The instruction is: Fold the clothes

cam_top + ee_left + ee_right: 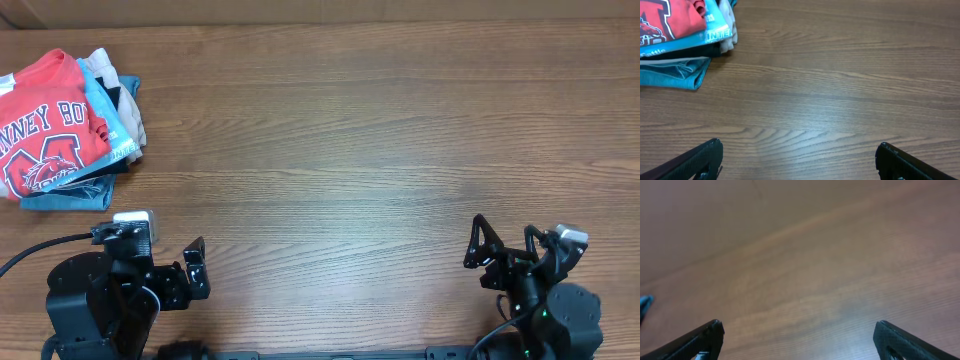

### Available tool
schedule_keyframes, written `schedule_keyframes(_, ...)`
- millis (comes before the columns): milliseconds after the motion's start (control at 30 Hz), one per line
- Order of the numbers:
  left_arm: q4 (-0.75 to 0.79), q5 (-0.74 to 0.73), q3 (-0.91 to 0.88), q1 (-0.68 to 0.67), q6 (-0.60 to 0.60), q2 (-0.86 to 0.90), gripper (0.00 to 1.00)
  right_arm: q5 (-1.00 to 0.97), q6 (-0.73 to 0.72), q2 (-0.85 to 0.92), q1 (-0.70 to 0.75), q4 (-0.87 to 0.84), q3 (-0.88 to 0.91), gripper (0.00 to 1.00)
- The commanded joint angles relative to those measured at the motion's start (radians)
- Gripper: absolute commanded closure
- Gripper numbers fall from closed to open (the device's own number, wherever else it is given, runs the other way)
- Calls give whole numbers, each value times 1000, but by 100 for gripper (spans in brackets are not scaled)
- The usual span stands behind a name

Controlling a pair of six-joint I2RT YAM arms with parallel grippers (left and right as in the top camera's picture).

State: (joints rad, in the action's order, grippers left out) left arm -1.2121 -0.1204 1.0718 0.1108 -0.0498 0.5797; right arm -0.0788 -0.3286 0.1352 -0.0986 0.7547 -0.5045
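The coral-red T-shirt lies folded on top of a pile at the table's far left, its navy-and-white lettering and mascot graphic facing up. It also shows at the top left of the left wrist view. My left gripper is open and empty at the front left, well short of the pile; its fingertips frame bare wood in the left wrist view. My right gripper is open and empty at the front right, over bare wood in the right wrist view.
Under the red shirt lie a light blue T-shirt with white print, beige and black garments and a denim-blue one. The wooden table spreads to the right of the pile.
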Motion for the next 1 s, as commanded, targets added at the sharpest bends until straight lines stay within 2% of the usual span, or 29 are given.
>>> schedule_keyframes(0, 1, -3, -5, -6, 9, -4, 0, 5, 47, -90, 5, -80, 83, 0)
schedule_keyframes(67, 1, -3, -5, -6, 9, -4, 0, 0, 53, -134, 5, -147, 141, 0)
schedule_keyframes(300, 1, -3, -5, -6, 9, -4, 0, 6, 88, -132, 5, -496, 326, 0)
schedule_keyframes(533, 1, -3, -5, -6, 9, -4, 0, 2, 127, -132, 5, -774, 500, 0)
schedule_keyframes(667, 1, -3, -5, -6, 9, -4, 0, 32, 212, -132, 5, -734, 497, 0)
schedule_keyframes(733, 1, -3, -5, -6, 9, -4, 0, 34, 204, -132, 5, -665, 497, 0)
schedule_keyframes(967, 1, -4, -5, -6, 9, -4, 0, 69, 203, -132, 2, -671, 497, 0)
